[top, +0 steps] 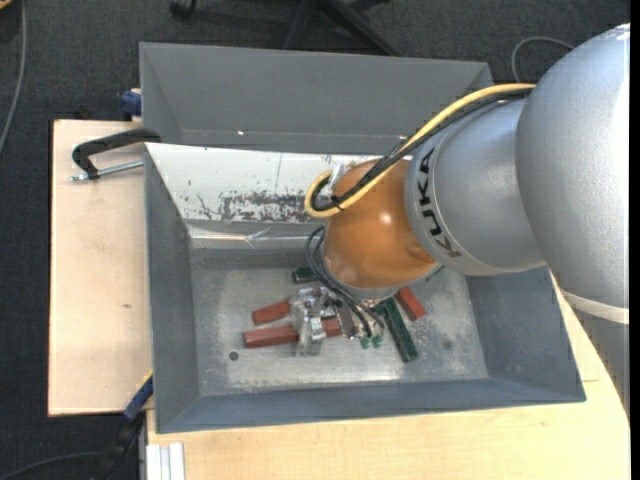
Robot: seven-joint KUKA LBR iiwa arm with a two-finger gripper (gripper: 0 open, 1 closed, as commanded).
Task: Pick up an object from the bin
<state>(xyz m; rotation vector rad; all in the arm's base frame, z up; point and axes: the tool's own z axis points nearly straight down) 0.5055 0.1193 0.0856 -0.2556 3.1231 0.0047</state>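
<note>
The gripper (311, 330) was down near the floor of the bin (165, 268), under the arm's orange cover (370, 233). Whether it was apart or together could not be told. Its tip stood at the near end of the lower bar (265, 337), a red-brown piece lying flat and running away from the gripper toward the view's left. Whether they touched could not be told. The upper bar (270, 314), alike in colour, lay just behind that one, also left of the gripper. On the gripper's other side lay a green strip (402, 338), with a red block (412, 303) just beyond it.
</note>
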